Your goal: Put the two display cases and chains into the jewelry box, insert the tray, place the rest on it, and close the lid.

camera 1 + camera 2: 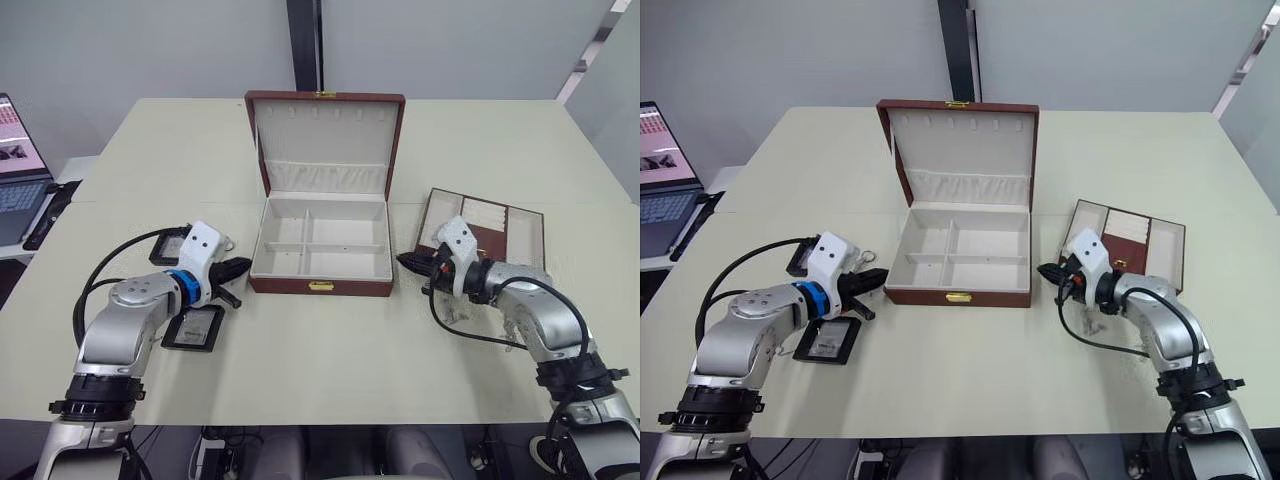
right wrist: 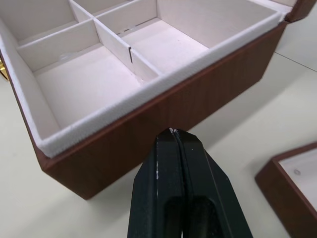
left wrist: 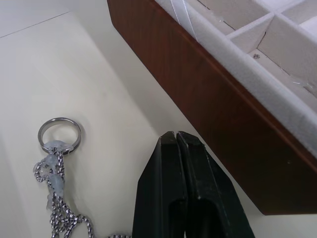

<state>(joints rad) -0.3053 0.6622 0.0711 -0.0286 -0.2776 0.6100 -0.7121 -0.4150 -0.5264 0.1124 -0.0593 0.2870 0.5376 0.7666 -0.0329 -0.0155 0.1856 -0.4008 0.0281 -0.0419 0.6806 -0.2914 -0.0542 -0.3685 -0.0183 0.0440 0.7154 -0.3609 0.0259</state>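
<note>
Head pair: high, looking forward and down over counter (image 1: 330, 370), open jewelry box (image 1: 320, 250) at centre frame. Wrist views: close, low, facing the box's brown walls from opposite sides.

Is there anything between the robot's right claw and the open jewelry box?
No. In the right wrist view, the right claw points at the jewelry box's brown side wall with bare tabletop between them. Its fingers are shut and empty.

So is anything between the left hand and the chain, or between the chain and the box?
Nothing visible. The left hand, fingers shut, sits just beside the chain on bare table. The open jewelry box is right next to it, its compartments looking empty; only its near wall must be cleared.
</note>
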